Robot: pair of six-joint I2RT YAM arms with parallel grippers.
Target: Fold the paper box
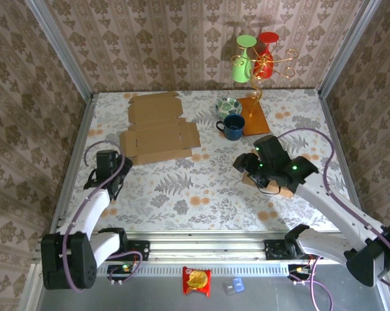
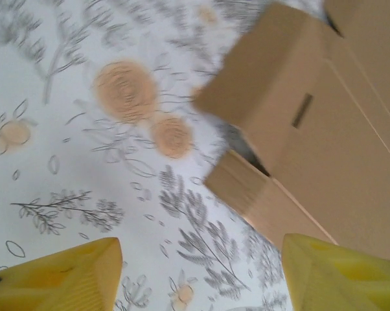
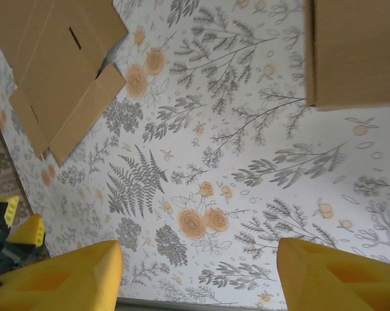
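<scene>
Across the flower-printed table (image 1: 201, 194), walled on three sides by patterned panels, the largest item is the paper box (image 1: 159, 133): an unfolded cardboard blank lying toward the far-left corner, its panels spread flat and its near-left flaps lifted a little off the cloth. At the near edge stand the two arms. The left arm reaches along the left edge, and the left gripper (image 2: 200, 249) hangs just off the blank's near-left corner, its yellow fingers (image 2: 65, 275) spread wide with nothing between them and not touching the cardboard. The right arm curves in from the near-right corner, and the right gripper (image 3: 198, 249) hovers over bare cloth right of the table's middle, likewise released and empty. A smaller piece of cardboard (image 3: 350, 52) lies beneath the right wrist, well apart from the blank. Near the far edge, right of centre, an orange board (image 1: 254, 116) carries a gold wire stand (image 1: 263, 65) hung with a green cup (image 1: 244, 61) and a red cup (image 1: 266, 55). A blue mug (image 1: 232, 126) sits just beside the board's left side, with a patterned bowl (image 1: 229, 105) close behind it. Below the near edge, on the metal ledge in front of the arm bases, lies a red snack packet (image 1: 197, 280).
</scene>
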